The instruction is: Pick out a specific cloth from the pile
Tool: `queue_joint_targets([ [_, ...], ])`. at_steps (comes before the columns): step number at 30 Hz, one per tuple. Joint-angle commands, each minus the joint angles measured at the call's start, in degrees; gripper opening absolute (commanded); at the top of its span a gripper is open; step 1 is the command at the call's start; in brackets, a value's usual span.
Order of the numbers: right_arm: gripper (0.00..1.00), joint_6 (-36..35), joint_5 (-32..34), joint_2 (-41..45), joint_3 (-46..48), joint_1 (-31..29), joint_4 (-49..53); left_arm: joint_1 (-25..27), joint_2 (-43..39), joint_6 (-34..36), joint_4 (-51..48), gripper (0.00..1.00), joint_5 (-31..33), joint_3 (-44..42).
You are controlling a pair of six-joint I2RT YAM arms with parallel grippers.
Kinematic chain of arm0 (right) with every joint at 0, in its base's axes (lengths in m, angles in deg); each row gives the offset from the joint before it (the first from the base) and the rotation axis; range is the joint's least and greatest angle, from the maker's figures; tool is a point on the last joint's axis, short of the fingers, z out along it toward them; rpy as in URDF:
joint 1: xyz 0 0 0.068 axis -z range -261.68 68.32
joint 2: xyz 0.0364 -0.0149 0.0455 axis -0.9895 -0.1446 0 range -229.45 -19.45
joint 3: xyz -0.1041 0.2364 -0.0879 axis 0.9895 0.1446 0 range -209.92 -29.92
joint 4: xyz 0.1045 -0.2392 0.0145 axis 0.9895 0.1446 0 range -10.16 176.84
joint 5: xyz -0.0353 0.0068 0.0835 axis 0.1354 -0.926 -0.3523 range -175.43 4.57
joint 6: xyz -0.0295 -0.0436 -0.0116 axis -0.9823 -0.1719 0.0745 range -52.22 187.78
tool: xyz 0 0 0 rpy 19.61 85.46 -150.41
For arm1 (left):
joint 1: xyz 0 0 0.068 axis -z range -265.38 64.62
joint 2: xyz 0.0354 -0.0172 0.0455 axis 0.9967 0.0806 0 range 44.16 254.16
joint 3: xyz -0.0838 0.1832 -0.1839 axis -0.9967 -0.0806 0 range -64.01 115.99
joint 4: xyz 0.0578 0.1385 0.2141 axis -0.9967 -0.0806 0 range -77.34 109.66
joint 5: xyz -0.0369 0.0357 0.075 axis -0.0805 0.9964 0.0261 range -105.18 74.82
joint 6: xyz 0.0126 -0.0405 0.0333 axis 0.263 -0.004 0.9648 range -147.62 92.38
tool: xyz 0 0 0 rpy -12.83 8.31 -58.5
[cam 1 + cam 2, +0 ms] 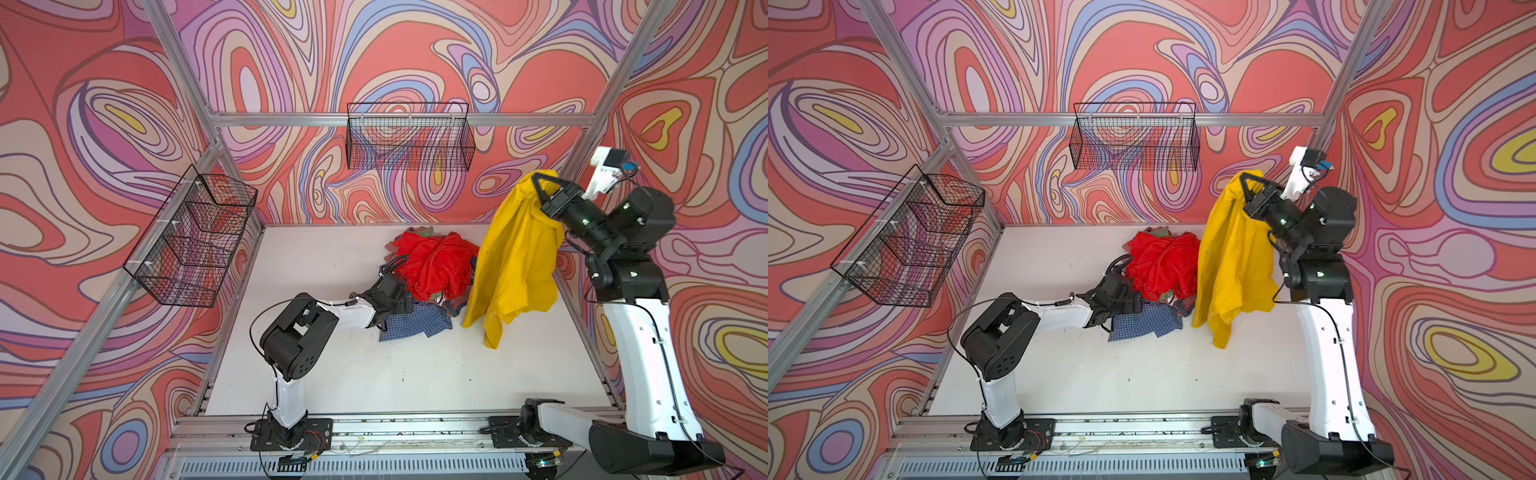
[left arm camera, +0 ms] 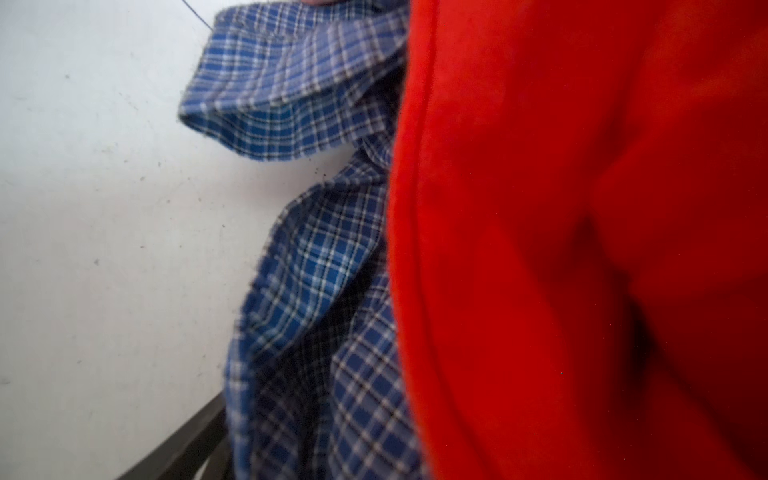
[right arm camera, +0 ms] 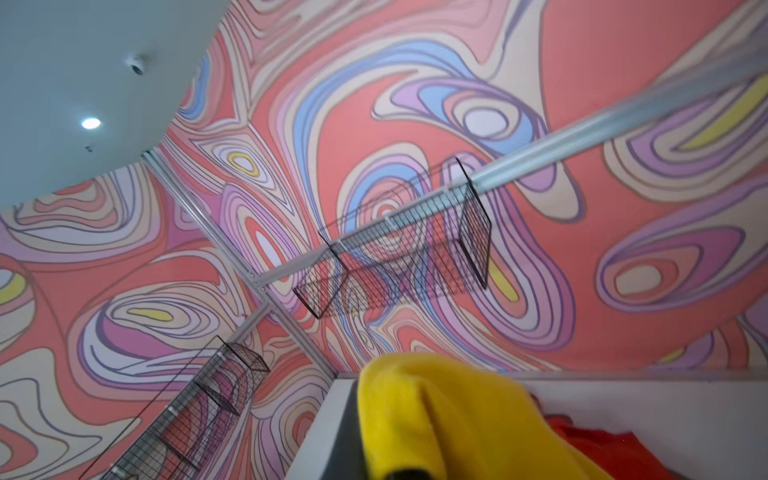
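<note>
Dangling cloth beneath raised right end effector

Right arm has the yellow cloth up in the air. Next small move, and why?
Probably swing the right gripper toward the arm bases, over bare table, before lowering. It is shut on the top edge of the cloth, held high, yet the fabric hangs close beside the pile, its lower folds near the heap. Whether the tail touches the table is unclear.
</note>
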Motion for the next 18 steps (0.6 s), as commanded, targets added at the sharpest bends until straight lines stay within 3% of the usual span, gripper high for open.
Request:
queue_joint_targets([
  [1,0.00,1.2,-2.6,3.4,7.7,0.1,-3.6,0.4,-4.7,0.2,-0.6,1.00,2.3,-1.8],
  [13,0.00,6.5,-1.4,17.5,44.6,-0.2,-6.0,0.5,-18.0,4.4,1.2,1.00,6.2,-9.8],
  [18,0.00,6.4,1.3,19.8,51.3,-0.2,-4.6,3.5,-22.1,11.7,-0.2,1.00,7.3,-10.9],
])
